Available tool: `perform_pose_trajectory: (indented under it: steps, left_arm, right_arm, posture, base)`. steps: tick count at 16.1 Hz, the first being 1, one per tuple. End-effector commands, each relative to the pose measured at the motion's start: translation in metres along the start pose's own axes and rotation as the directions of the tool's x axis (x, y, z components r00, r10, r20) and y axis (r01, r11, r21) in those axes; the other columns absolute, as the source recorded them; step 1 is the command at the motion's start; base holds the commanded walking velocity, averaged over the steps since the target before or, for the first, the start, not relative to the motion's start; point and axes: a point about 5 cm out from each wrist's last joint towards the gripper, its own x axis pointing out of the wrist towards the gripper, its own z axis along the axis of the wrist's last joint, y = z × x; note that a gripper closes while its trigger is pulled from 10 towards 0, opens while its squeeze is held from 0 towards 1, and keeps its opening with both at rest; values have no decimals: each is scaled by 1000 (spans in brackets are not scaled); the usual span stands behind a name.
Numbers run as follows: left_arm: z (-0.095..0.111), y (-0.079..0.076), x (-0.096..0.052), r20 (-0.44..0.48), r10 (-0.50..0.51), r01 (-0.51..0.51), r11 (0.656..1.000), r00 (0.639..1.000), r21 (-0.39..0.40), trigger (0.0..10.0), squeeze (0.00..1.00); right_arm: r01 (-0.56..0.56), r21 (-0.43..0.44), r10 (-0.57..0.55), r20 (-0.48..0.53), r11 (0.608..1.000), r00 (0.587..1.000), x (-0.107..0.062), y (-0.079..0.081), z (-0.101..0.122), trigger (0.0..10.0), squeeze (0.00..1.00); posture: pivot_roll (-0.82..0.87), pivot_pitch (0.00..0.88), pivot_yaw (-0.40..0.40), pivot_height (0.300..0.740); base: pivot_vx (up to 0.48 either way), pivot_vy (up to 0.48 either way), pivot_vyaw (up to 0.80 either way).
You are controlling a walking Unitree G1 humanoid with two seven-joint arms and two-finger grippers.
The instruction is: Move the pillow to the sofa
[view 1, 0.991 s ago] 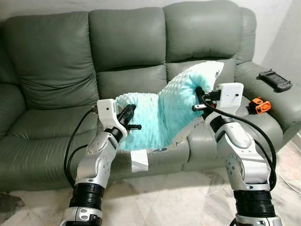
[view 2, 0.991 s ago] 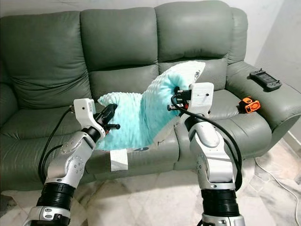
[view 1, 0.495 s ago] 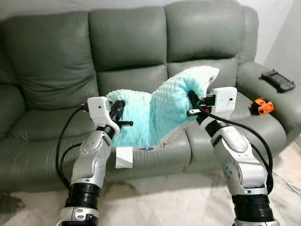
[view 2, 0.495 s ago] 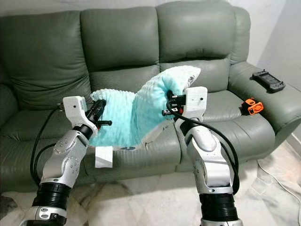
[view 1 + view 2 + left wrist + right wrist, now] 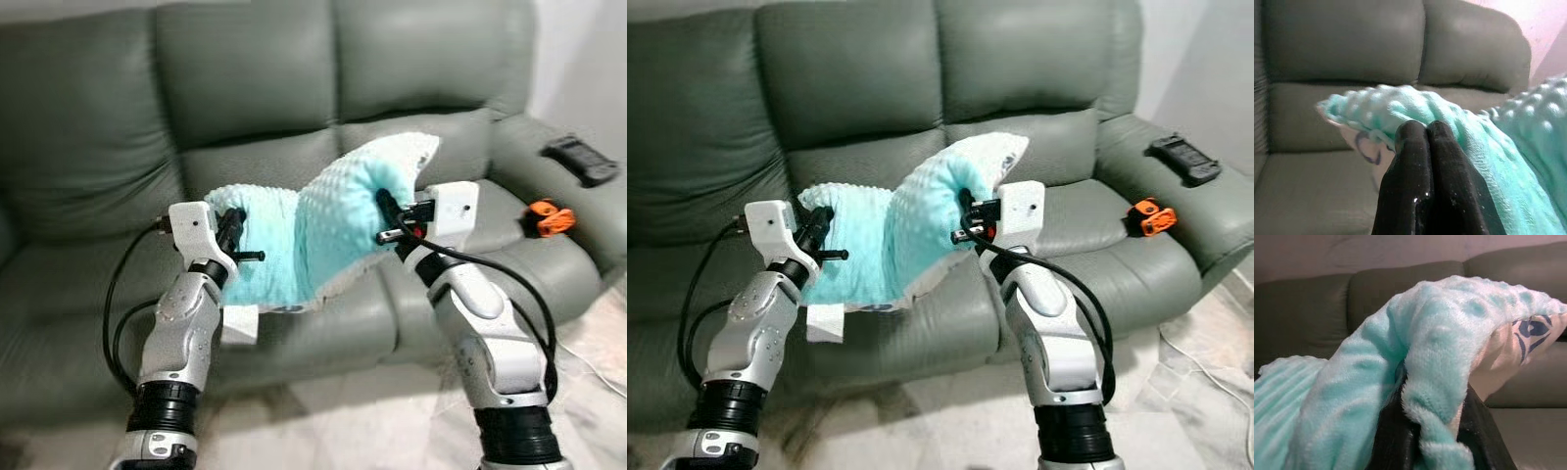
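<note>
Above the sofa's (image 5: 294, 108) front edge, the pillow (image 5: 318, 235) hangs crosswise between both arms: left fingers (image 5: 227, 227) pinch its low end, right fingers (image 5: 390, 211) grip its raised end, seat cushions just beyond.

The pillow (image 5: 323, 230) is mint-turquoise with raised dots and a white, navy-printed underside, against a grey-green sofa (image 5: 265, 88) bearing an orange-black object (image 5: 545, 215) and black controller (image 5: 580, 160).

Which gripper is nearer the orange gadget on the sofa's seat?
Right. The right gripper grips the pillow a cushion away from the orange gadget; the left gripper holds the pillow's far end.
</note>
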Motion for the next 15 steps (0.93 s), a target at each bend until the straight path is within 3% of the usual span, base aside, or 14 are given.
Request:
perform_pose_trajectory:
  steps: [1, 8, 15]
  left_arm:
    - [6, -10, 4, 26, -25, 24, 1000, 999, 18, 10000, 0]
    - [7, -5, 5, 36, 14, -16, 999, 999, 45, 10000, 0]
    - [17, 14, 7, 83, 169, -180, 972, 982, 149, 10000, 0]
  right_arm:
    - [3, -5, -3, 47, 1000, 999, -2, -3, 10, 10000, 0]
    - [-10, 5, 9, 41, 1000, 999, -5, -3, 9, 10000, 0]
    - [-6, 7, 6, 47, 1000, 999, -6, -3, 7, 10000, 0]
  posture:
    - [-243, 0, 48, 740]
    - [-241, 0, 49, 740]
    - [-231, 0, 58, 740]
  base:
    - [480, 0, 0]
    - [431, 34, 0]
    - [0, 0, 0]
